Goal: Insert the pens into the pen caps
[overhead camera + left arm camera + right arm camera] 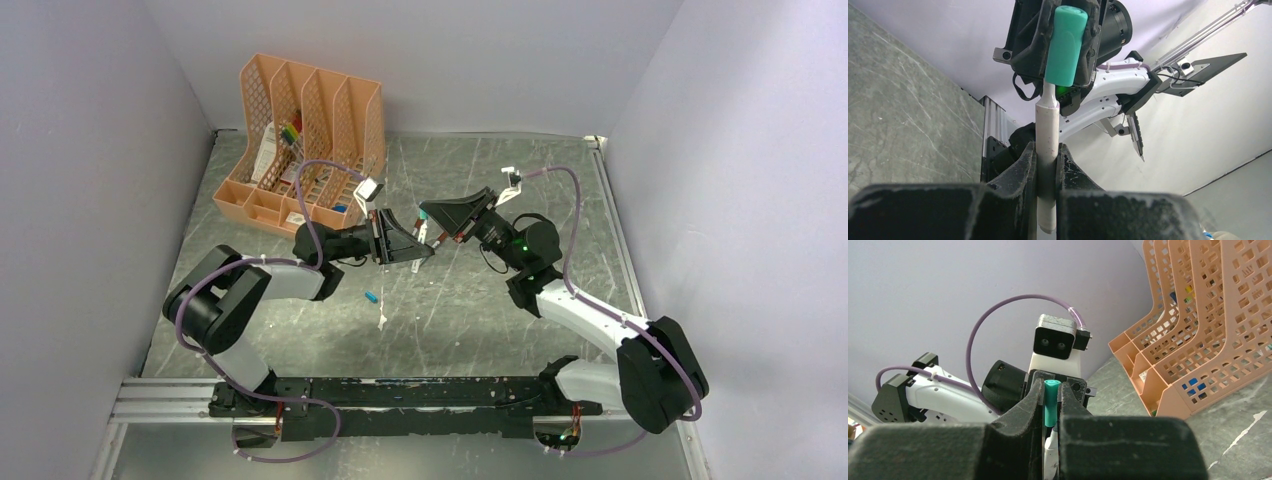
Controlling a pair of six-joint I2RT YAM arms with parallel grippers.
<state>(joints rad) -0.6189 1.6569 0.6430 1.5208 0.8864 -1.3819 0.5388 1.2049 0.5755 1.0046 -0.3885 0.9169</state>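
My left gripper [1047, 152] is shut on a white pen barrel [1048, 125], held upright between its pads. My right gripper [1050, 390] is shut on a teal pen cap [1050, 405]. In the left wrist view the pen's thin neck enters the bottom of the teal cap [1065, 45]; its tip is hidden inside. In the top view both grippers meet above the table's middle, left gripper [403, 248] and right gripper [443, 224], with the pen [424, 238] between them. A small blue cap [371, 297] and a white piece [383, 320] lie loose on the table.
An orange mesh file organizer [335, 110] stands at the back left, with bright coloured markers [290, 132] and papers in it. Grey walls close in the left, back and right. A metal rail [160, 400] runs along the near edge.
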